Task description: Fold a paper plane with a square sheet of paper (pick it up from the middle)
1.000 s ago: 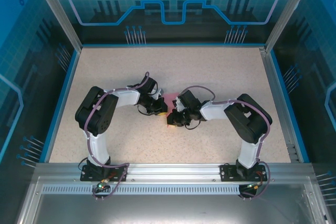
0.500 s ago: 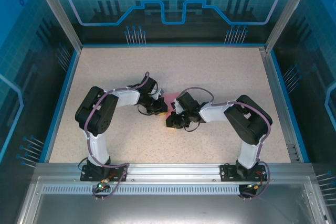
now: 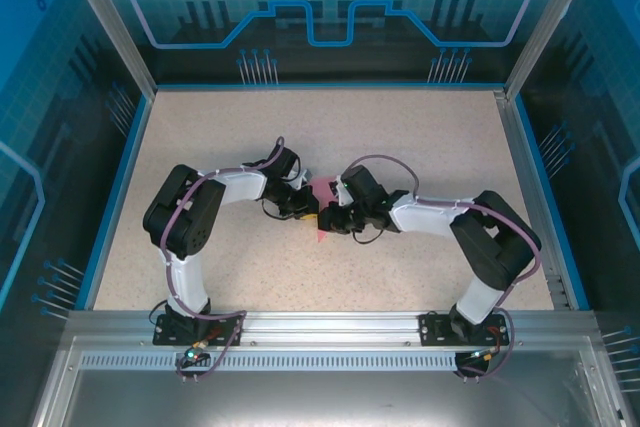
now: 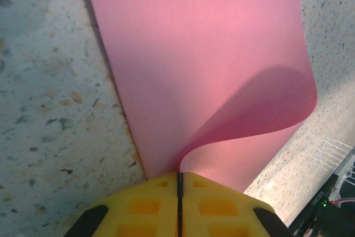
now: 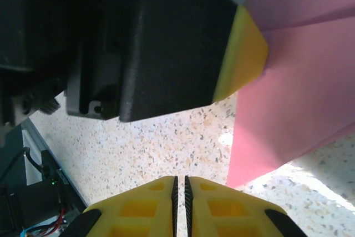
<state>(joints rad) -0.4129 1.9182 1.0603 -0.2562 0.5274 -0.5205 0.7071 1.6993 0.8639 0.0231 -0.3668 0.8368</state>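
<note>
The square sheet of paper [image 4: 199, 54] is plain pink and lies partly on the speckled table, with its near edge curling up into my left gripper [image 4: 179, 175]. That gripper's yellow jaws are shut on the edge. In the top view the paper [image 3: 323, 188] shows as a small pink patch between the two wrists, where my left gripper [image 3: 310, 209] and right gripper [image 3: 322, 219] meet. In the right wrist view my right gripper [image 5: 178, 178] hovers over bare table, its jaws nearly together with nothing between them. The paper [image 5: 288, 109] lies to its right. The left gripper's yellow fingertip [image 5: 244, 54] is just ahead.
The speckled table [image 3: 420, 137] has a raised blue rim [image 3: 118, 197] and metal frame posts at its corners. My right arm's elbow [image 3: 500, 247] juts out toward the right side. Both wrists crowd the table's middle, with open surface all around them.
My right arm has stretched out, its elbow swinging right and its gripper shifting up toward the left gripper. The left arm holds still with the paper.
</note>
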